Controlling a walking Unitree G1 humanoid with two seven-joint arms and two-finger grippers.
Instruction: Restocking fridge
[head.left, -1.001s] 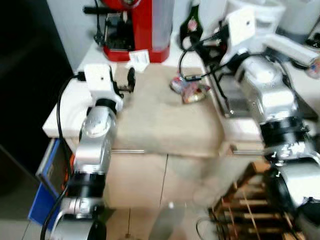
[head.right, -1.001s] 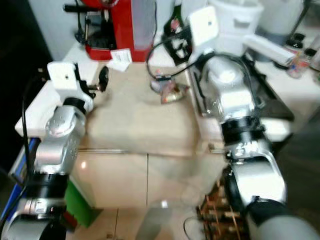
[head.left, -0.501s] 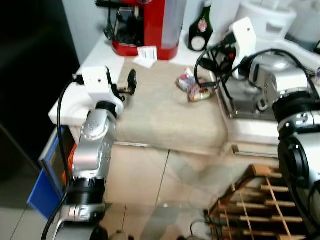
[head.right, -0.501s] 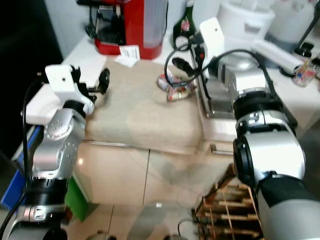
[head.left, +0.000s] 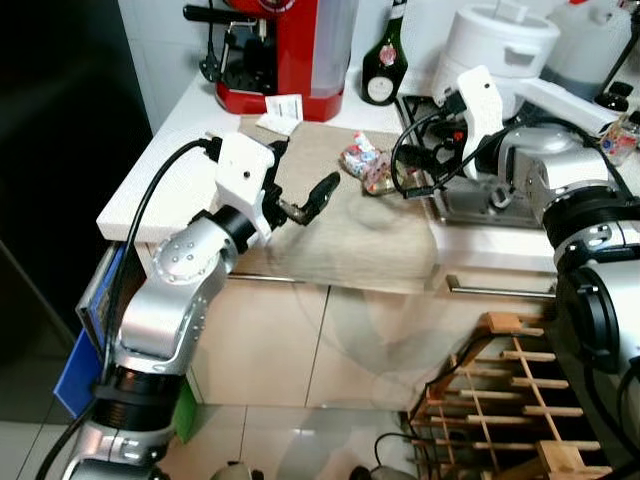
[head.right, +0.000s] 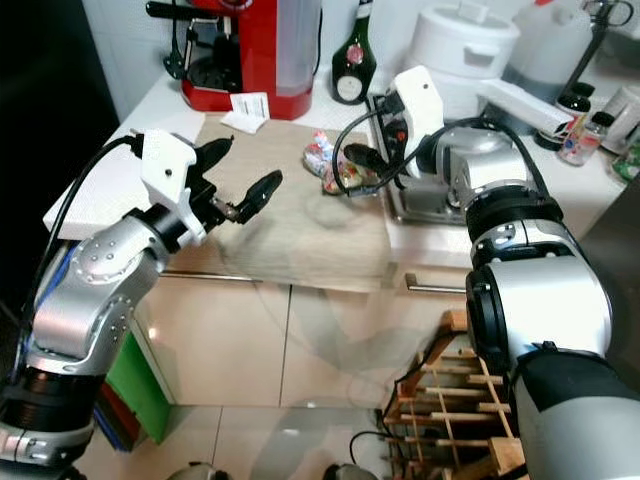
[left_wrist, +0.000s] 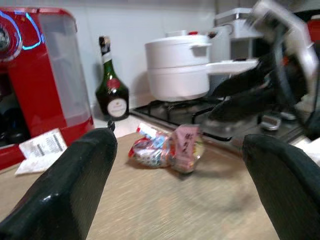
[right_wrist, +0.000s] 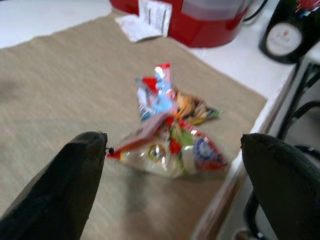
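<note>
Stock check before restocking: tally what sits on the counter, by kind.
Red coffee machine: 1
Dark green glass bottle: 1
White lidded pot: 1
Colourful plastic snack bag: 2
White paper receipt: 1
Beige woven mat: 1
Total: 7

Bare mat (head.left: 330, 235) is lying open before the snack bags (head.left: 365, 168) (stove (head.left: 480, 195) crowding its right, coffee machine (head.left: 290, 50) standing behind).
</note>
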